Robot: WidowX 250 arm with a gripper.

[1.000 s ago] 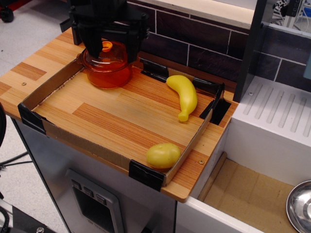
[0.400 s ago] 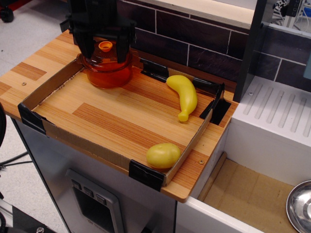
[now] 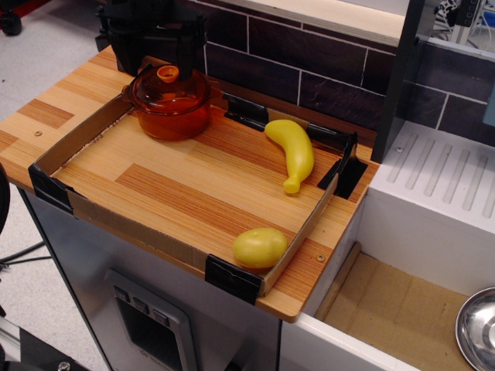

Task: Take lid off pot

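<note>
One lidded pot (image 3: 171,112) — lid (image 3: 169,83) on, contents unclear — gripper (image 3: 155,35) above, released.

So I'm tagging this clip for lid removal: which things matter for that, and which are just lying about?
For the job:
lid, sitting on the pot
pot
gripper, above and behind the lid

Lying about:
banana
yellow potato-like piece
metal bowl

No readable text, label, brand or number shows anywhere — not on any surface.
</note>
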